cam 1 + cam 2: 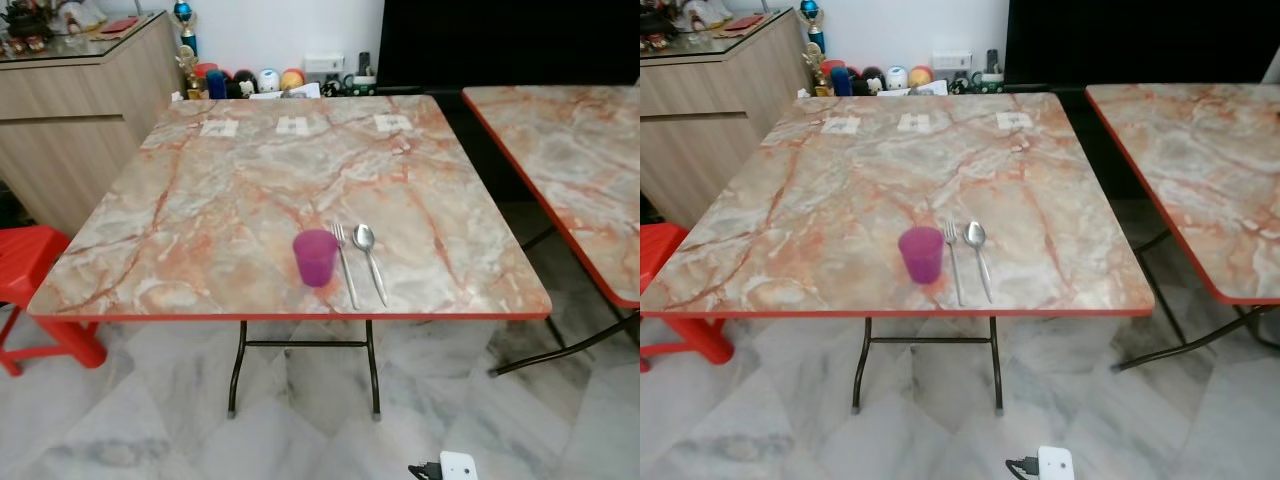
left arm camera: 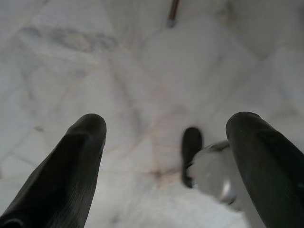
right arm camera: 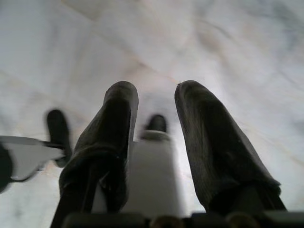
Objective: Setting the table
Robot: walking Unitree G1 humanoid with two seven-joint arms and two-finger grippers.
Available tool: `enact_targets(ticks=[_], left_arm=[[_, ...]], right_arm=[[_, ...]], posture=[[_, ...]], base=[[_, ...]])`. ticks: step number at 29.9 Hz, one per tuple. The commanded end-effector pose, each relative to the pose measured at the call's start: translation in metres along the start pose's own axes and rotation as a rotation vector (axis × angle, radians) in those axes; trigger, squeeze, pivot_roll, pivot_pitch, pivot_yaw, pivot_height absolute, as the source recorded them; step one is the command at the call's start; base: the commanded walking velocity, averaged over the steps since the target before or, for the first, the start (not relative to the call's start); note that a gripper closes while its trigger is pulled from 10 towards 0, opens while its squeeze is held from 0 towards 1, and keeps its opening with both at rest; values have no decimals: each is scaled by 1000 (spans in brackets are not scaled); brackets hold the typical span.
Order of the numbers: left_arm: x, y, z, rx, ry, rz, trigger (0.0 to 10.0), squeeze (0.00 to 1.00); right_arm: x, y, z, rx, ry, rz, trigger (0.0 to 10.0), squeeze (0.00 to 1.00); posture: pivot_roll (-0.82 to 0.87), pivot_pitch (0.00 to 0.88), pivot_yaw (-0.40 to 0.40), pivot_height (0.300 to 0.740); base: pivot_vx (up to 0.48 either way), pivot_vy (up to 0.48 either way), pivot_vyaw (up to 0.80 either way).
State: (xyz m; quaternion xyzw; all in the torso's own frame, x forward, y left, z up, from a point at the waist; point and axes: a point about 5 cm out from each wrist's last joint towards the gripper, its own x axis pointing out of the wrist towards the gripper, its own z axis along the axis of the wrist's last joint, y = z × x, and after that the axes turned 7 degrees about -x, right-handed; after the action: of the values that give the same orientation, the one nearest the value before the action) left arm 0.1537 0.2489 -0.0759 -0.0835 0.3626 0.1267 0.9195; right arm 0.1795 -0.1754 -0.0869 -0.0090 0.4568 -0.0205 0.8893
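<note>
Place setting at table (image 1: 200, 200) near edge: purple cup (image 1: 315, 257), fork (image 1: 344, 262), spoon (image 1: 369, 260), handles toward robot; left gripper (image 2: 166, 156) and right gripper (image 3: 154, 123) spread, empty, hanging floorward, neither nearer.

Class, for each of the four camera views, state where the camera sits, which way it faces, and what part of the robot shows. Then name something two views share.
Left eye view: on the head, looking forward and down at the marble table with purple cup, fork and spoon.
Right eye view: head, same scene, slightly offset.
Left wrist view: faces the floor; left gripper, fingers apart.
Right wrist view: faces the floor; right gripper, fingers apart.
Shared: both eye views show the cup; both wrist views show pale floor.
</note>
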Motion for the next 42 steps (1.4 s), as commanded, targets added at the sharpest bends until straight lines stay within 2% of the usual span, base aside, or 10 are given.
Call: enact_targets(ticks=[1,8,12,20,21,22,23,31,38,42], left_arm=[[-3,7,-2,-31,-11,16,10000,0],[-4,5,5,16,-91,5,10000,0],[-5,8,10,234,-136,78,10000,0],[-10,14,8,88,-199,194,10000,0],[3,10,70,83,-406,135,10000,0],[-6,5,168,345,-788,147,10000,0],[-8,-8,188,219,-807,99,10000,0],[-43,-29,241,266,-1074,-29,10000,0],[-71,-89,242,198,-1033,-378,10000,0],[-76,-101,234,210,-1012,-438,10000,0]], right_arm=[[0,5,-2,-7,8,15,10000,0],[-1,1,-6,-9,16,8,10000,0],[-1,-6,-5,-13,17,3,10000,0],[2,-4,7,-21,3,4,10000,0],[2,-3,10,-16,-2,3,10000,0],[3,-2,14,-10,-9,0,10000,0],[4,0,17,-9,-13,-1,10000,0],[4,1,19,-4,-8,-8,10000,0],[3,4,12,0,4,-7,10000,0],[3,5,11,-2,7,-6,10000,0]], posture=[[116,98,28,740],[118,102,26,740],[131,108,15,740],[120,112,10,740],[119,112,12,740],[121,113,15,740],[122,112,17,740],[118,122,20,740],[120,115,19,740],[115,111,23,740]], base=[[0,0,0],[0,0,0],[0,0,0],[0,0,0],[0,0,0],[0,0,0],[0,0,0],[0,0,0],[0,0,0],[0,0,0]])
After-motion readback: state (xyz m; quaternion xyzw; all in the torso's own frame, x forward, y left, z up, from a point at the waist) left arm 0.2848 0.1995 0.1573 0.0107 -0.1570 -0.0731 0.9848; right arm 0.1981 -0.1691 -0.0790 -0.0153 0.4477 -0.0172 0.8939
